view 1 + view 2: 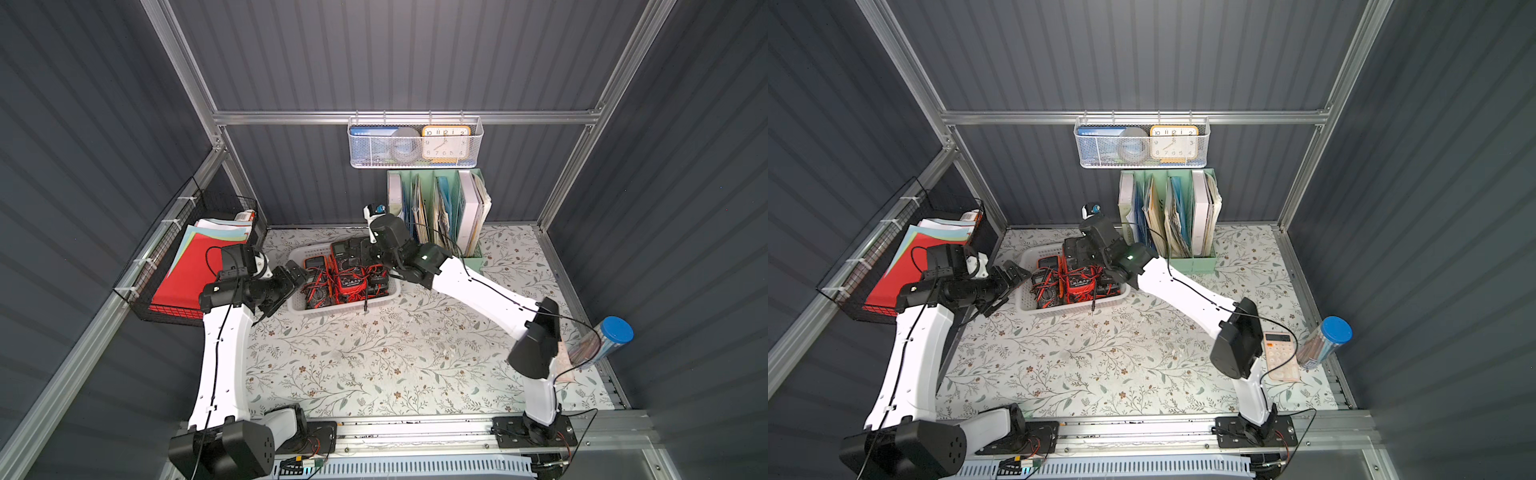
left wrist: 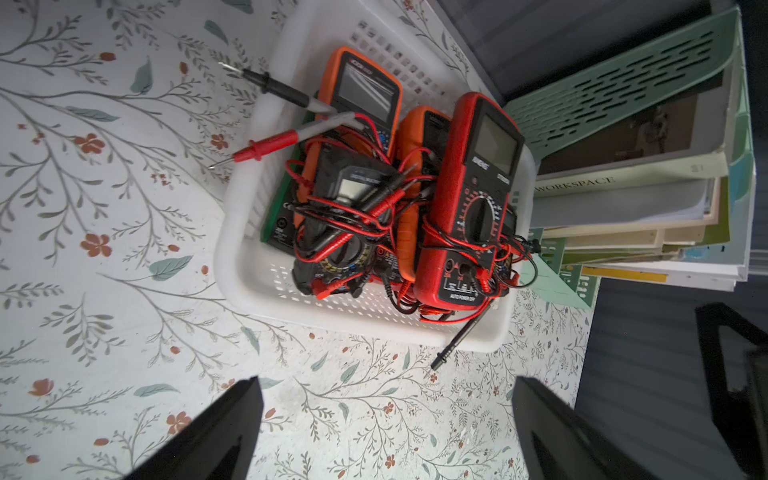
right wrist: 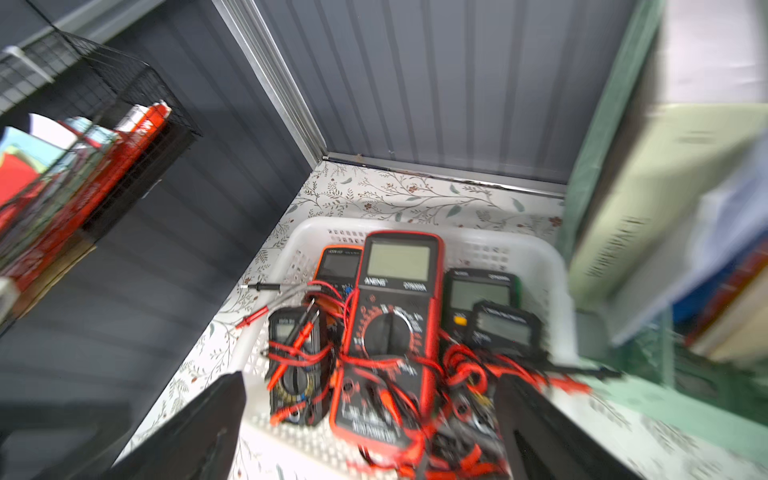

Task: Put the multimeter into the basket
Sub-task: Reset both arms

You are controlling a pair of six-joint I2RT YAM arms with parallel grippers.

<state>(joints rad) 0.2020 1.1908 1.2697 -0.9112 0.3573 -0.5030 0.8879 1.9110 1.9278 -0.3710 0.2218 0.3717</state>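
Black left fingers and right fingers gape wide and empty at the low white perforated plastic basket on the floral desk, where the boxy red multimeter, wound in red leads, lies atop other meters.

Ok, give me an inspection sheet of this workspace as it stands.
Surface: floral table cover, no spills seen.
Job's things: white basket holds several multimeters, red multimeter on top; none seen outside.
Clutter: calculator and blue-lidded tube at the table's right edge.
Grippers: left gripper open, empty, beside the basket; right gripper open, empty, over it.
Cables: test leads tangled round the meters; black probe and red probe overhang the rim.
Surroundings: green file holder, black wire basket with papers, white mesh basket with clock.
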